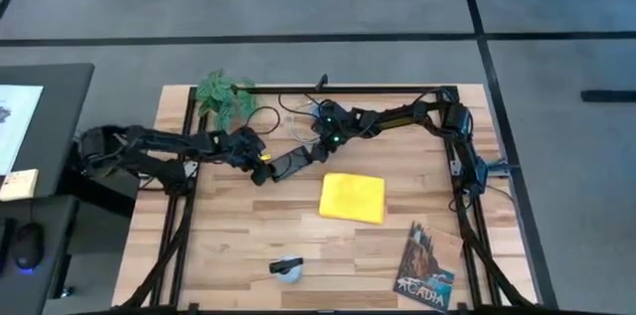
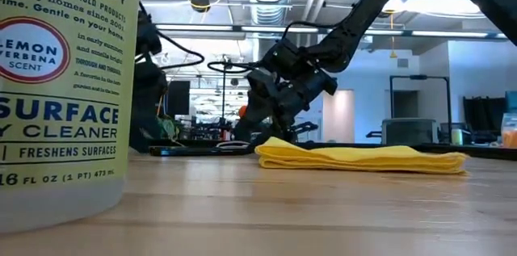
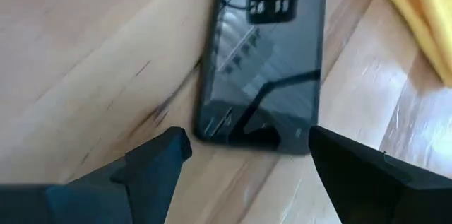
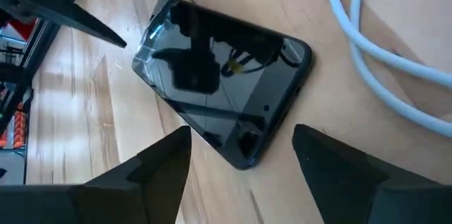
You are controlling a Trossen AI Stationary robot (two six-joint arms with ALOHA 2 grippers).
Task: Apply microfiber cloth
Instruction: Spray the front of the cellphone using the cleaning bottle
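The yellow microfiber cloth (image 1: 353,197) lies folded flat on the wooden table, right of centre; the low view shows the cloth (image 2: 363,157) as a low stack of layers. A black smartphone (image 1: 295,161) lies screen up just left of and beyond it. My left gripper (image 1: 260,168) stands open at the phone's left end, its fingers (image 3: 159,160) on either side of the end of the phone (image 3: 261,61) without touching it. My right gripper (image 1: 323,143) hovers open over the right end of the phone (image 4: 226,75). Neither gripper is at the cloth.
A surface-cleaner bottle (image 1: 287,268) stands near the front edge and fills the low view's left as the bottle (image 2: 65,86). A dark illustrated booklet (image 1: 425,267) lies at the front right. A green plant (image 1: 224,91) and cables (image 4: 381,47) sit at the back.
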